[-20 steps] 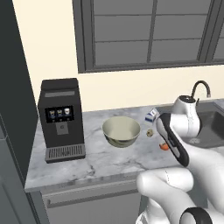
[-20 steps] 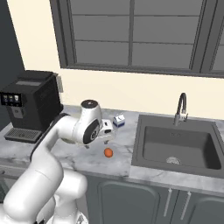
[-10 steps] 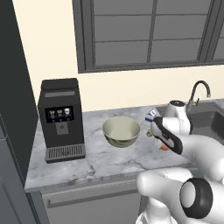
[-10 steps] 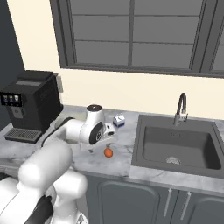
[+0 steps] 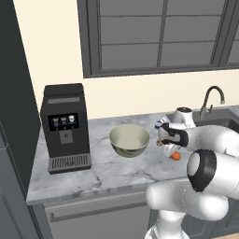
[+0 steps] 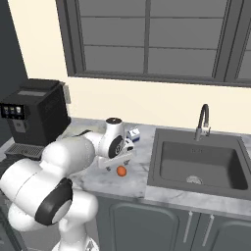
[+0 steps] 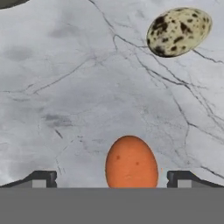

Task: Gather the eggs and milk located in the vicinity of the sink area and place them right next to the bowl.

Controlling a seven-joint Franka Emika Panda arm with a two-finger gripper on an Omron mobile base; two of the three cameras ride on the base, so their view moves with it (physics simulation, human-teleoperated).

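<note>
Eggs: the smooth orange-brown egg (image 7: 131, 162) sat at the hand view's bottom centre on grey marble counter (image 7: 78, 96), the spotted olive-tan egg (image 7: 178, 31) upper right. Gripper (image 7: 112, 178) stood wide open, empty, fingertips (image 7: 43, 178) flanking the orange one.

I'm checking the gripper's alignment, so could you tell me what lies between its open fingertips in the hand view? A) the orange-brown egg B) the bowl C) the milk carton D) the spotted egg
A: in the hand view the orange-brown egg lies on the marble counter midway between the open gripper fingertips, while the spotted egg lies apart, further off.
</note>
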